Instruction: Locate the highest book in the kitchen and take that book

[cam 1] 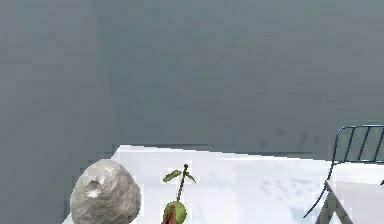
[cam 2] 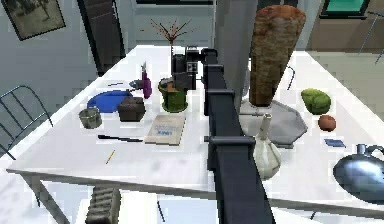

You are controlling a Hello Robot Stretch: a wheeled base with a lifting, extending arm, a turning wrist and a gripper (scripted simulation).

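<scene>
A pale book point(cam 2: 166, 128) lies flat on the white table point(cam 2: 60, 150) in the arm side view, left of the arm. The dark arm bar point(cam 2: 232, 140) rises from the bottom edge over the table. At its far end the gripper point(cam 2: 184, 67) has its dark body over and in front of a green pot point(cam 2: 174, 97) that holds a thin twiggy plant. Things on the table stand at and behind the gripper, so I cannot tell whether it holds anything. The book is nearer the table's front edge than the gripper.
Left of the book: blue plate point(cam 2: 108, 100), dark brown box point(cam 2: 130, 108), small grey bowl point(cam 2: 90, 117), purple bottle point(cam 2: 146, 85). Right of the arm: tall brown cylinder point(cam 2: 275, 50), white vase point(cam 2: 265, 150), green lump point(cam 2: 316, 100), metal pot point(cam 2: 362, 172). Forward: grey wall, rock-like lump point(cam 1: 105, 193), chair point(cam 1: 360, 145).
</scene>
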